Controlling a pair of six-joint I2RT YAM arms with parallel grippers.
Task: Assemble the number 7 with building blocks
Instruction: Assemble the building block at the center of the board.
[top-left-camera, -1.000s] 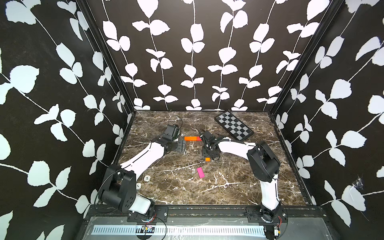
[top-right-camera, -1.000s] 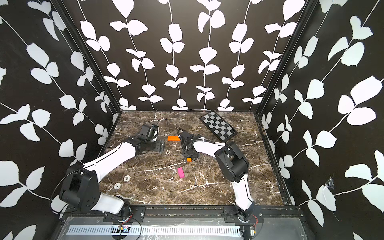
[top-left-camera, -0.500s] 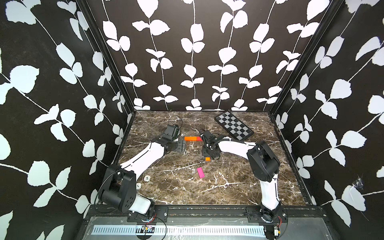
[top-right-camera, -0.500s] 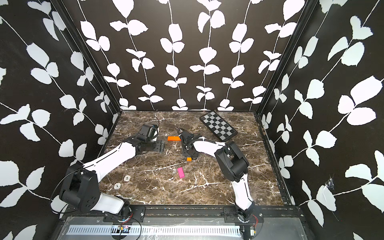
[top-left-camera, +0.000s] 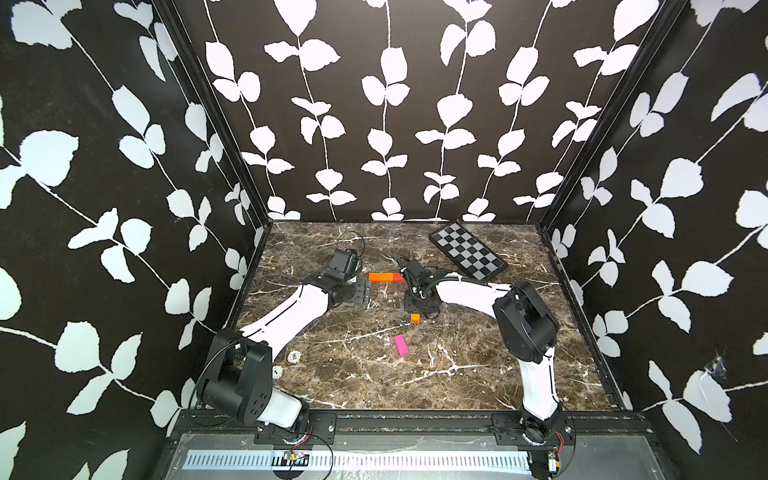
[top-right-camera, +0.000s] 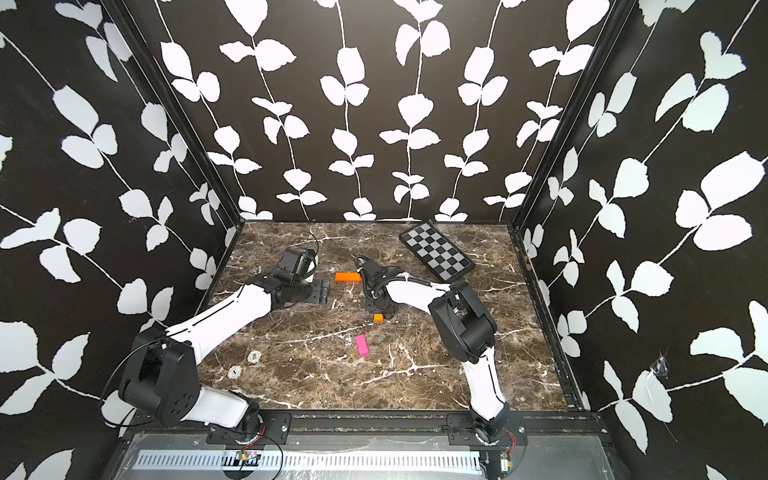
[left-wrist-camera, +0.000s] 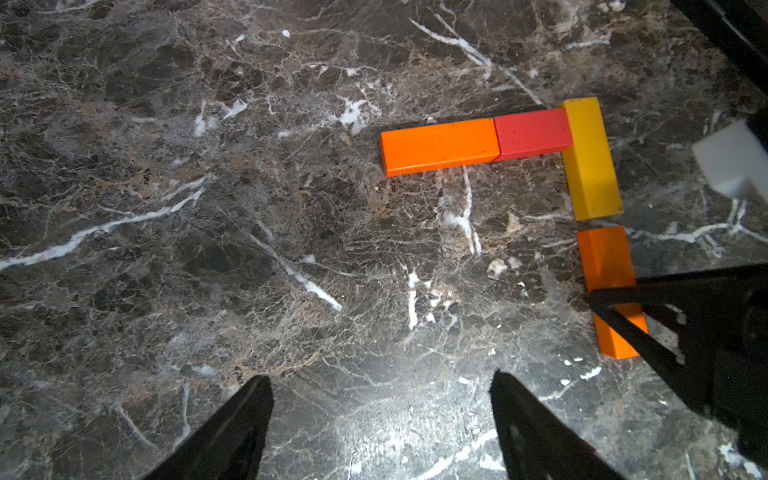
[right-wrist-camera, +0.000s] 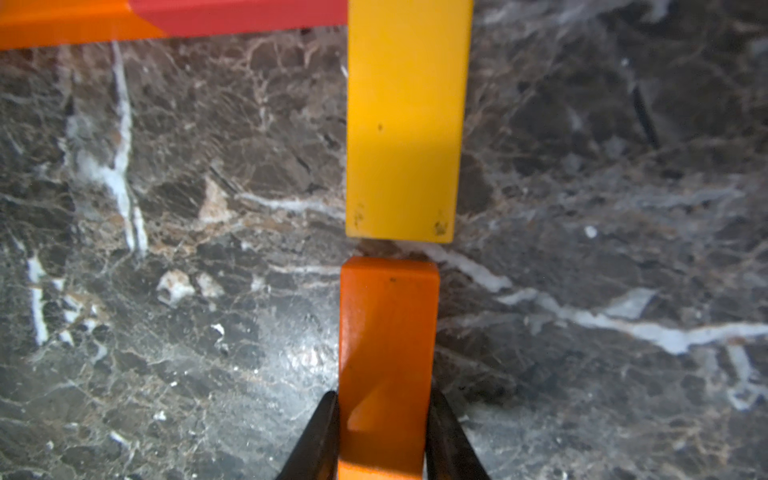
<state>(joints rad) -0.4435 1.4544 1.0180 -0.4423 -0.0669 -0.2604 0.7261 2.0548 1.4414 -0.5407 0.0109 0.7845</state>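
Nothing had visibly shifted in a second: the right end effector (right-wrist-camera: 382, 405) pinched the flat orange stem bar (right-wrist-camera: 388, 324) just short of the flat yellow bar (right-wrist-camera: 405, 124) on the marble desk (left-wrist-camera: 208, 208), the left end effector (left-wrist-camera: 380, 380) gaped empty, and a careless shove might skew that yellow bar.

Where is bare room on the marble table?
Bare: the strip between the flat pink bar and the front rail; the back strip beside the black-and-grey checkered board. Crowded: the centre, where the right gripper holds a flat orange bar near the left gripper.
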